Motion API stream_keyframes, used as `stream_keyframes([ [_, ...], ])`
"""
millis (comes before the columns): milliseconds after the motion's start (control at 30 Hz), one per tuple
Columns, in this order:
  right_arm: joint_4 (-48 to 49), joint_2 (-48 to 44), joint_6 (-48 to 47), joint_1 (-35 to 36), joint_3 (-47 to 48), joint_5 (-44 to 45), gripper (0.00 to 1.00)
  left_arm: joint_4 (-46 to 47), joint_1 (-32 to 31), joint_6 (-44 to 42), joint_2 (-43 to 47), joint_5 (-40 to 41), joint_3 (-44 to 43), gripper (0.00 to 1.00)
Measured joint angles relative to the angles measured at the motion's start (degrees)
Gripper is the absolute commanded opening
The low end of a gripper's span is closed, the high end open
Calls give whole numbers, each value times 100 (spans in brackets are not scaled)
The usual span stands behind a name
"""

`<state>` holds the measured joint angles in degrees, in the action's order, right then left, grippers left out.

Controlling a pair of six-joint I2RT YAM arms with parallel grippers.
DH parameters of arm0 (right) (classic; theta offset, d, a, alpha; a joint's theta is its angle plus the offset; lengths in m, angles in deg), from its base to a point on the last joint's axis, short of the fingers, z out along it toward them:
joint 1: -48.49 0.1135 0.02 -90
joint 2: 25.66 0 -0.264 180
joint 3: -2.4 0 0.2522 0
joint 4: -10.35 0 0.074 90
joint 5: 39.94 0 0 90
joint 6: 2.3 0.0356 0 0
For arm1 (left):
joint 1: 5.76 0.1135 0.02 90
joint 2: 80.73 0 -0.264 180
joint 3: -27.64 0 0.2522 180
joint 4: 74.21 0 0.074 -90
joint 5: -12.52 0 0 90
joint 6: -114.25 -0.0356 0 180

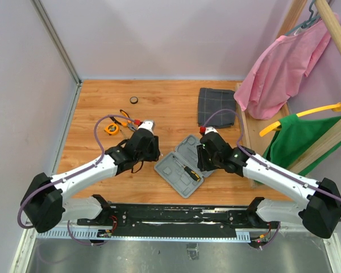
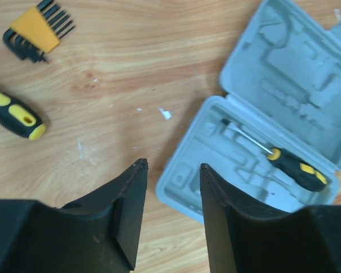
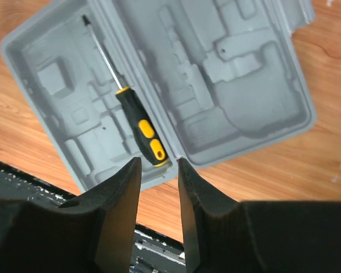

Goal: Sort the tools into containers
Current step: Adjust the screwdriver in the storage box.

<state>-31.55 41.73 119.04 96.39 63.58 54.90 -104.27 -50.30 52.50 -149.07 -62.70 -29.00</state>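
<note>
It looks like a robotics lab booth to me. A white robot arm [image 1: 85, 173] and its twin [image 1: 284, 176] are bolted to a black rail [image 1: 187, 215] at the edge of a wooden tabletop [image 1: 170, 96]. Plain lilac panels [image 1: 176, 34] box it in, and a wooden rack [image 1: 335, 28] of hung garments [image 1: 278, 68] stands alongside.

The left arm [image 1: 79, 176] and the right arm [image 1: 273, 173] are alike: white shells along the links, bulky black housings at the joints. A purple cable [image 1: 100, 136] runs in loops along each. The left hand [image 2: 173, 166] and the right hand [image 3: 158, 161] each carry two matte black, wedge-shaped fingers [image 2: 128, 205] that taper to thin tips. Both arms are bolted to a black rail [image 1: 176, 215].
</note>
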Motion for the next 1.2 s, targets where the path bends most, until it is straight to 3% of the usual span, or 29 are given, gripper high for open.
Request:
stream_keyframes([
  [333, -267, -442, 1370, -90, -1126, 328, 44, 914, 361, -111, -188, -629, 920, 55],
  [567, 229, -861, 1823, -778, -1738, -210, 47, 1508, 361, -168, -319, -953, 1257, 58],
  [967, 1342, -129, 1709, -1703, -1893, -1287, 47, 2100, 361, -223, -525, -1513, 1600, 57],
  [1200, 1414, 793, 1014, -2048, -1250, -1655, 47, 2031, 358, -205, -122, -1829, 1947, 58],
])
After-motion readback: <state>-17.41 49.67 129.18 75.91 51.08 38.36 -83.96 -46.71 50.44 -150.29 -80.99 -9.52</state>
